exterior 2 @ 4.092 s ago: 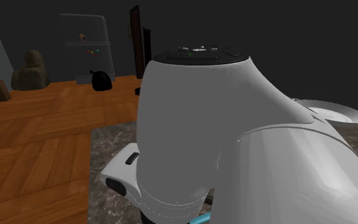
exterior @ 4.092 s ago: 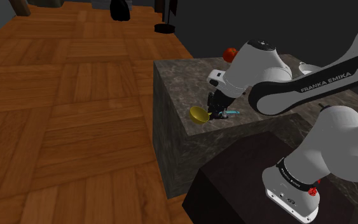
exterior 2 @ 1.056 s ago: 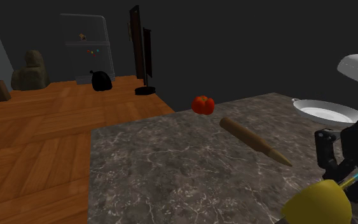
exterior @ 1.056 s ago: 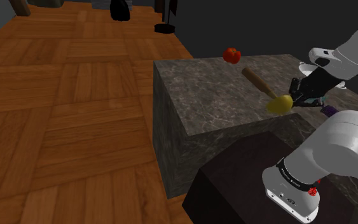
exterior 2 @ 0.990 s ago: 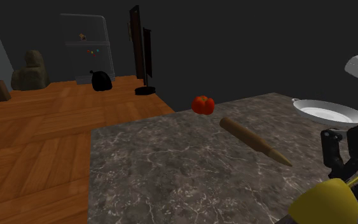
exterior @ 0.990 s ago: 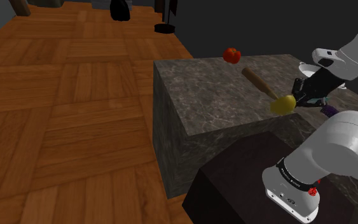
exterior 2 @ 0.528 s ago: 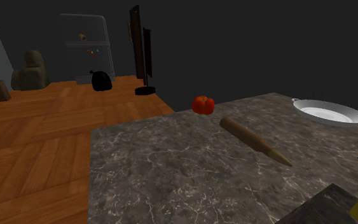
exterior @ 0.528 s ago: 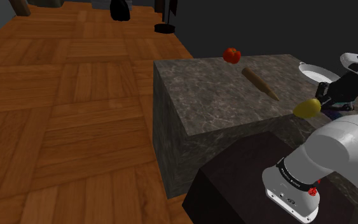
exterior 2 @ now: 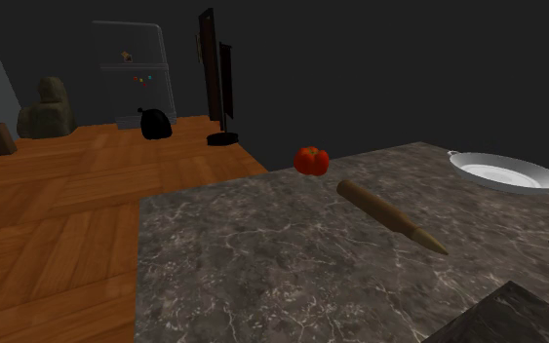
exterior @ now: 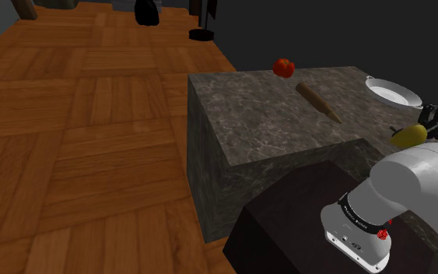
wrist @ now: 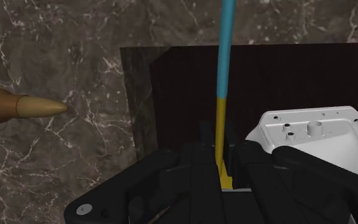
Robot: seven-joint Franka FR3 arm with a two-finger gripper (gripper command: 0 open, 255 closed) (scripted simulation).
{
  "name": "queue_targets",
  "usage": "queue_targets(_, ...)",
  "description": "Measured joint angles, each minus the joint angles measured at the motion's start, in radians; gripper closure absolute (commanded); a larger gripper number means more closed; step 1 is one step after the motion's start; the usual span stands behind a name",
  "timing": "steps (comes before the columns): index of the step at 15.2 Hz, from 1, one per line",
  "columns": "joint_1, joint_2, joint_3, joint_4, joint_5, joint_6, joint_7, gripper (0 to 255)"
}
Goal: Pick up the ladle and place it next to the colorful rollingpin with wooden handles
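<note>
The ladle (exterior: 408,135) is held in the air, not lying on anything. In the shoulder view its yellow bowl hangs at the right side, just above the white arm base (exterior: 400,187) and beyond the near edge of the counter (exterior: 256,117). In the wrist view its thin handle, yellow near the claw and blue further out, runs over the dark top of the stand (wrist: 285,83), close to the edge where the stand meets the counter.

The gripper (wrist: 217,130) is closed on the yellow part of this handle; the two black fingers (wrist: 204,141) press it from both sides.

The rolling pin (exterior: 318,101) lies flat on the grey marble counter, toward the far edge. It looks plain brown, and its pointed end turns to the counter edge beside the stand. It is apart from the ladle and does not touch it. In the wrist view this pointed end lies on the marble, a little away from the stand's corner.

A red tomato (exterior: 284,67) sits at the far edge of the counter, near the other end of the rolling pin. A white pan (exterior: 394,92) stands near the counter's far corner, at the shoulder view's right.

Around the counter is a wooden floor (exterior: 77,132).
</note>
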Motion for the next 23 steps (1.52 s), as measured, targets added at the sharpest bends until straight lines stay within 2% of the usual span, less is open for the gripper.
queue_targets(2, -0.010, -0.004, -0.049, 0.042, -0.058, -0.023, -0.055, 255)
queue_targets(9, 0.011, 0.023, -0.159, 0.230, -0.214, -0.077, -0.222, 255)
queue_targets(15, 0.075, 0.075, -0.218, 0.432, -0.318, -0.104, -0.359, 255)
queue_targets(23, 0.193, 0.149, -0.291, 0.725, -0.442, -0.113, -0.544, 255)
